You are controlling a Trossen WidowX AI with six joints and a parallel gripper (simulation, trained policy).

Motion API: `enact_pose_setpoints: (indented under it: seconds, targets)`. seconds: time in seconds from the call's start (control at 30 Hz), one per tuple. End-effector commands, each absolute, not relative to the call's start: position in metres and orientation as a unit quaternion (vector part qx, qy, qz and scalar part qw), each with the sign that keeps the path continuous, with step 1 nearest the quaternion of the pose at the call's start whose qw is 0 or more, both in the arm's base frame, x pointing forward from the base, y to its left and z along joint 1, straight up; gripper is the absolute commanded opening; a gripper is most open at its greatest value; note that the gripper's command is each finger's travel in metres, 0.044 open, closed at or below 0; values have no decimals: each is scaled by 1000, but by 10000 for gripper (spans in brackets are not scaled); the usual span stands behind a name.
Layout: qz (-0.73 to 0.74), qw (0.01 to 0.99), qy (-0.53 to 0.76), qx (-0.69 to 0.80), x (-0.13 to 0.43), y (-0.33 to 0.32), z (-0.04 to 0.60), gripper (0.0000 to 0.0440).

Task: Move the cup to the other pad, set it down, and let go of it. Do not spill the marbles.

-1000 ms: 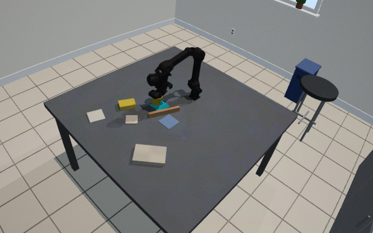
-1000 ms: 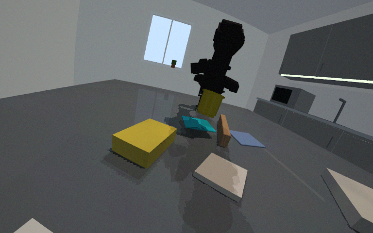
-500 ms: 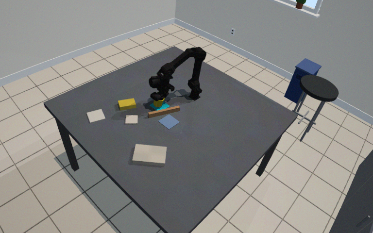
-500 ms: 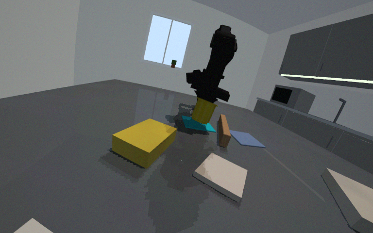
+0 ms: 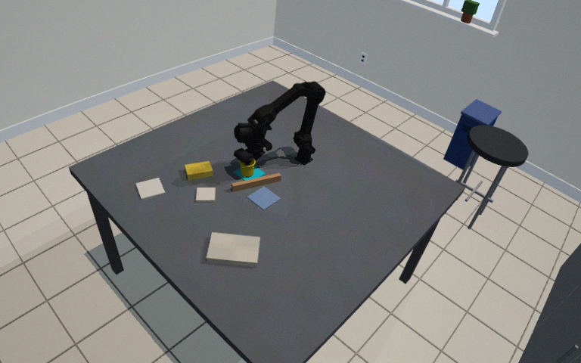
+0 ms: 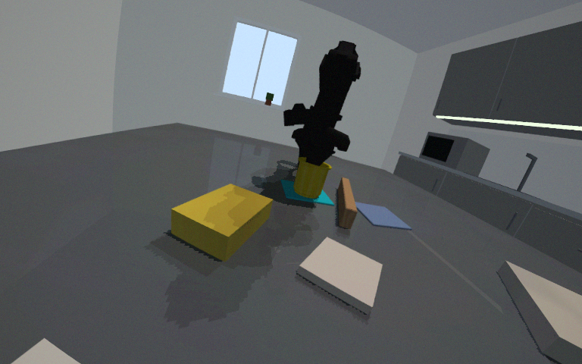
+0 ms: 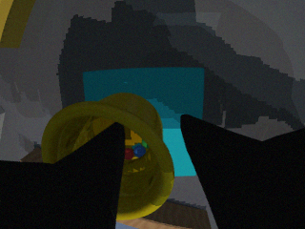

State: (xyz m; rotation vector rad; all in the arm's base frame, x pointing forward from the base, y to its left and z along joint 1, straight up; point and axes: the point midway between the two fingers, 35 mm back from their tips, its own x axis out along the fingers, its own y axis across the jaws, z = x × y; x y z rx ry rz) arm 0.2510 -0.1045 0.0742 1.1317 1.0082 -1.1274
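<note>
Wrist view: yellow cup [image 5: 247, 169] [image 6: 311, 180] [image 7: 164, 183] between hand's [image 5: 250, 157] [image 6: 316, 162] [image 7: 152, 121] parted fingers.

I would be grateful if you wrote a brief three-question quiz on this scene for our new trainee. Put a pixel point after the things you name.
1. True or false: the yellow cup [image 5: 247, 169] [image 6: 311, 180] [image 7: 164, 191] stands on the blue pad [image 5: 263, 197] [image 6: 383, 215].
2. Fill in the blank: the small balls visible inside the cup are called ____ in the task.
3. Which lies between the two pads: (a) the yellow block, (b) the brown bar, (c) the large pale slab?

Key: 1. False; 2. marbles; 3. b
</note>
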Motion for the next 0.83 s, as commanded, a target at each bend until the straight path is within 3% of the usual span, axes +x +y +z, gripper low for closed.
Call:
enact_pose_setpoints:
  seconds: [0.0,0.67,0.8]
  targets:
    - [-475,588,427,497,249,-103,77,195]
    - [-450,605,383,533,236,-104,120,287]
    - [-446,613,368,538,235,-108,135,326]
